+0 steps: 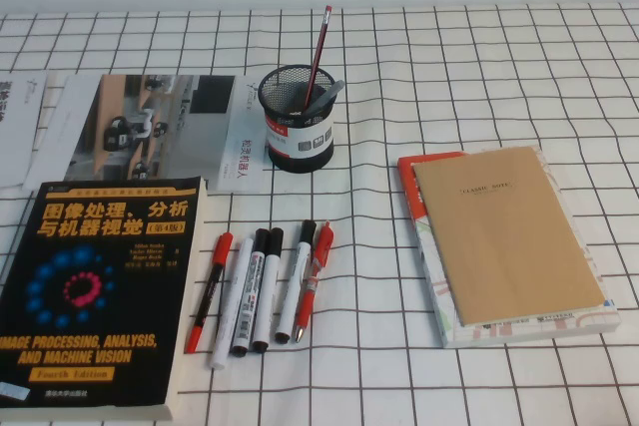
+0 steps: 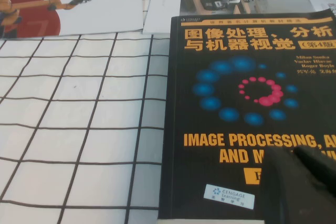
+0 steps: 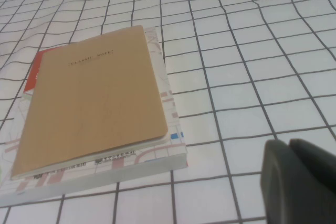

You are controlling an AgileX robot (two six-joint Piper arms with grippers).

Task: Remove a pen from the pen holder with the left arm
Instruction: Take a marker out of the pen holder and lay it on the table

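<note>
The black mesh pen holder (image 1: 297, 122) stands upright at the back middle of the table. A red pencil (image 1: 319, 52) sticks up out of it and a grey pen (image 1: 324, 99) leans on its rim. Neither arm shows in the high view. In the left wrist view my left gripper (image 2: 292, 153) is shut and empty, hovering over the lower part of the black textbook (image 2: 247, 103), far from the holder. My right gripper (image 3: 289, 145) is shut on nothing, above bare tablecloth beside the tan notebook (image 3: 94, 98).
Several pens and markers (image 1: 260, 286) lie in a row in front of the holder. The black textbook (image 1: 95, 296) fills the front left, with brochures (image 1: 150, 132) behind it. The tan notebook (image 1: 504, 236) lies on a stack at the right.
</note>
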